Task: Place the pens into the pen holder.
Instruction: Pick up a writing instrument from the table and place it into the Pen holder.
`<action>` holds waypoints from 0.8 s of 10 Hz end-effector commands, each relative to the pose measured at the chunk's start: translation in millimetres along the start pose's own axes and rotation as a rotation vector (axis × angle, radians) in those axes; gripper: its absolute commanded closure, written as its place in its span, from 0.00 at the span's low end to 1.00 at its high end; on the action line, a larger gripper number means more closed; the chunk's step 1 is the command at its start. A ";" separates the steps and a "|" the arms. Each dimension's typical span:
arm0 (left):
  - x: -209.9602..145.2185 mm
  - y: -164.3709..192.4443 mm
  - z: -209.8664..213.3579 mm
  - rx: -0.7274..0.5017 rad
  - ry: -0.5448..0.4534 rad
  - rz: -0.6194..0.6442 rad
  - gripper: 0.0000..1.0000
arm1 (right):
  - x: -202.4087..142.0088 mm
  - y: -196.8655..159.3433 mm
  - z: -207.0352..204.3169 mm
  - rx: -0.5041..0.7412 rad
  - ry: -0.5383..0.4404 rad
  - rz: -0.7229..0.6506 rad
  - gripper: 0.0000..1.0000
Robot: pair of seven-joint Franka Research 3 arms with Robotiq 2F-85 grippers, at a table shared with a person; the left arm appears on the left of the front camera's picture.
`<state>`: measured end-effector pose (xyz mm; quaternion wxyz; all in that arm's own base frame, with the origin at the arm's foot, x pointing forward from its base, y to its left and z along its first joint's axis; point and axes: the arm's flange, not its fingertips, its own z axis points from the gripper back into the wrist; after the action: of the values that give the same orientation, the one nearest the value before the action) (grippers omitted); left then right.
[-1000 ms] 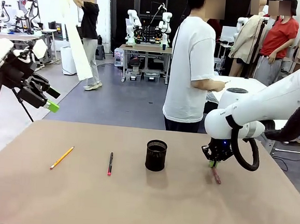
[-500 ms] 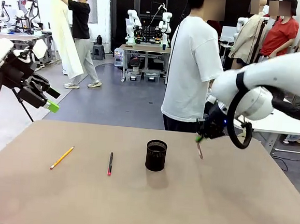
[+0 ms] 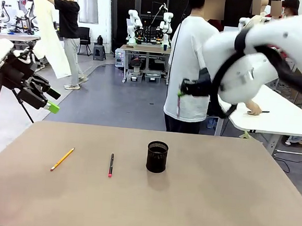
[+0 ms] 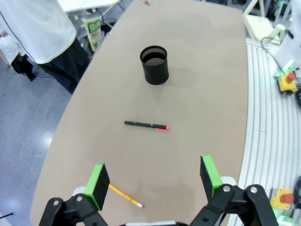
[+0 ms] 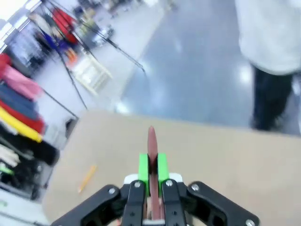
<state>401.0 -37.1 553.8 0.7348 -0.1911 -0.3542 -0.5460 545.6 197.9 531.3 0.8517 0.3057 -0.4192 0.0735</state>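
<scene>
The black mesh pen holder stands upright mid-table, also in the left wrist view. Left of it lie a black pen with a red tip and a yellow-orange pencil. My right gripper hangs high above the table, up and slightly right of the holder, shut on the dark-red pen, which sticks out past the pads. My left gripper is open with nothing in it, raised off the table's left side.
A person in a white T-shirt stands at the far edge, right behind my raised right gripper. The brown table is bare at the right and front. A white table stands beyond the right corner.
My right arm lifted the dark-red pen off the table at the right and swung it up and leftward, high over the table. The left arm stayed still.
</scene>
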 end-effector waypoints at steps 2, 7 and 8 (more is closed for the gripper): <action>0.7 0.9 0.5 -0.006 -0.018 -0.003 0.00 | -32.8 -36.4 -6.7 0.312 -0.128 0.109 1.00; 0.7 0.9 0.5 -0.006 -0.018 -0.003 0.00 | 18.6 20.7 4.0 0.131 -0.130 0.075 1.00; 0.7 0.9 0.5 -0.006 -0.018 -0.003 0.00 | -3.0 9.8 -4.9 0.245 -0.172 0.147 1.00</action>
<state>401.1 -37.1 553.8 0.7348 -0.1911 -0.3542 -0.5460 545.6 211.9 549.8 0.7949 0.3525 -0.4780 0.1239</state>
